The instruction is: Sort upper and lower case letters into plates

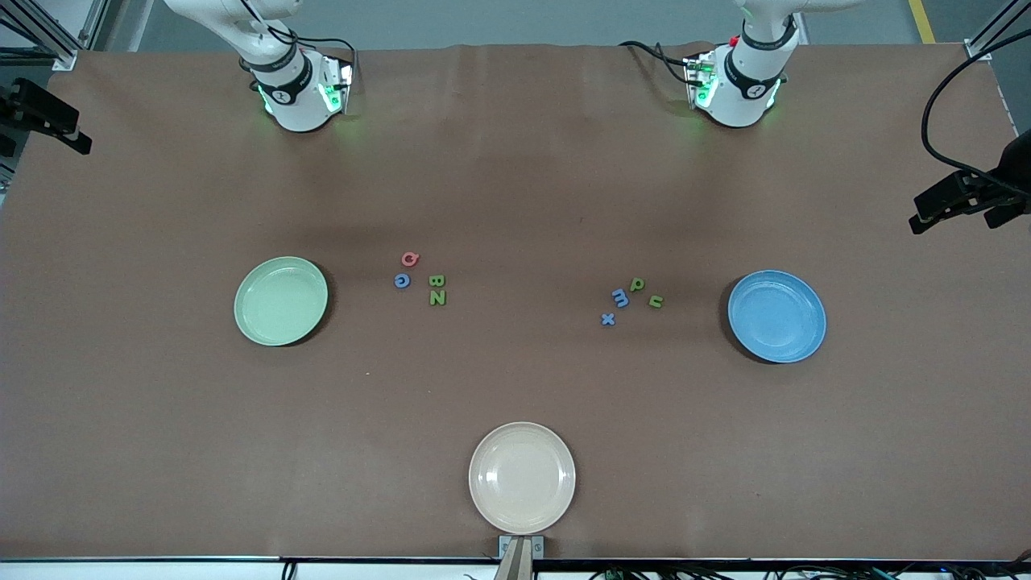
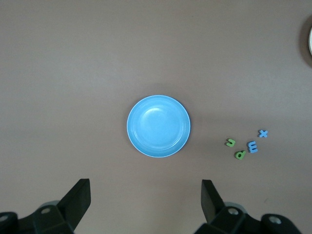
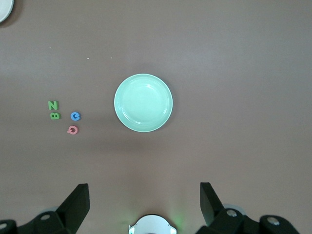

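Both arms are held waiting high over the desk [image 1: 515, 177]. The left gripper [image 2: 146, 200], jaws apart, is seen over the blue plate [image 2: 158, 126], small letters [image 2: 246, 144] beside it. The right gripper [image 3: 145, 202], jaws apart, hangs over the mint plate [image 3: 143, 102], capitals [image 3: 63, 117] nearby.

Robot lab: aluminium frame [image 1: 48, 36], cabling [image 1: 938, 105]

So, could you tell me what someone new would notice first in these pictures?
Three plates on the brown table: a mint green plate toward the right arm's end, a blue plate toward the left arm's end, a cream plate nearest the front camera. Between the coloured plates lie two clusters of toy letters, capitals beside the green plate, small ones beside the blue.
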`<state>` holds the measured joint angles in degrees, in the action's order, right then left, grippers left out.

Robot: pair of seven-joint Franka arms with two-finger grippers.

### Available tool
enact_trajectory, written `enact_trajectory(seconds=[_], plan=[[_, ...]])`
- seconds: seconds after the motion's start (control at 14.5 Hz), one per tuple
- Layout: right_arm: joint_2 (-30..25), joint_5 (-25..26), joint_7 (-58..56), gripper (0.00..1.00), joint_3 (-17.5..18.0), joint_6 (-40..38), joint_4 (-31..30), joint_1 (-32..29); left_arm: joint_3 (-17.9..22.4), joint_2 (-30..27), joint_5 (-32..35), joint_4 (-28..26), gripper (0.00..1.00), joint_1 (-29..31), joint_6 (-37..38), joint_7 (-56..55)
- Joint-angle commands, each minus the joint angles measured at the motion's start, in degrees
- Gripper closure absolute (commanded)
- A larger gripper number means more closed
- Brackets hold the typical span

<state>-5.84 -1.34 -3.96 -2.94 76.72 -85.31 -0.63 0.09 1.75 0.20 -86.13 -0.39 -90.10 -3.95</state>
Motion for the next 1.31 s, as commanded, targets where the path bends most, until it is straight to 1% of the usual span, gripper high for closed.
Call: enact_trajectory(seconds=[0.0, 0.28, 0.42, 0.55, 0.69, 0.76, 0.83, 0.97, 1.25], plan=[[-1.2, -1.0, -0.4, 0.00, 0.4, 0.3, -0.9, -0.7, 0.2, -1.3, -0.6, 0.3, 0.00, -0.3, 1.2, 0.8], [-1.2, -0.9, -0.5, 0.00, 0.3, 0.1, -0.9, -0.7, 0.1, -1.2, -0.9, 0.3, 0.00, -0.1, 1.2, 0.7], [-1.2, -0.9, -0.5, 0.00, 0.3, -0.2, -0.9, -0.7, 0.1, -1.3, -2.2, 0.2, 0.00, 0.0, 1.2, 0.2], [-0.9, -0.4, -0.5, 0.00, 0.4, -0.4, -0.7, -0.6, -0.2, -0.6, -2.5, -1.1, 0.00, -0.8, 1.7, 0.3], [-0.6, -0.2, 0.1, 0.00, 0.4, -0.4, -0.7, -0.7, -1.5, 0.0, -2.6, -4.6, 0.00, -1.9, 1.3, -0.1], [-0.1, -0.1, -0.4, 0.00, 0.3, -0.3, -0.5, -0.9, -2.7, 0.4, -2.6, -6.1, 0.00, -1.9, 0.2, -0.3], [0.6, -0.2, -0.3, 0.00, 0.2, -0.1, -0.6, -1.3, -3.9, 0.5, -2.6, -8.9, 0.00, -1.9, -2.1, -0.4], [3.7, -0.2, -0.5, 0.00, 0.3, 0.1, -0.5, -1.6, -6.6, 0.4, -2.7, -15.4, 0.00, -1.8, -8.3, -1.1], [8.2, 0.0, -0.6, 0.00, 0.2, 3.5, -0.6, -3.4, -12.5, 0.6, -2.4, -26.7, 0.00, -1.8, -21.5, -9.3]])
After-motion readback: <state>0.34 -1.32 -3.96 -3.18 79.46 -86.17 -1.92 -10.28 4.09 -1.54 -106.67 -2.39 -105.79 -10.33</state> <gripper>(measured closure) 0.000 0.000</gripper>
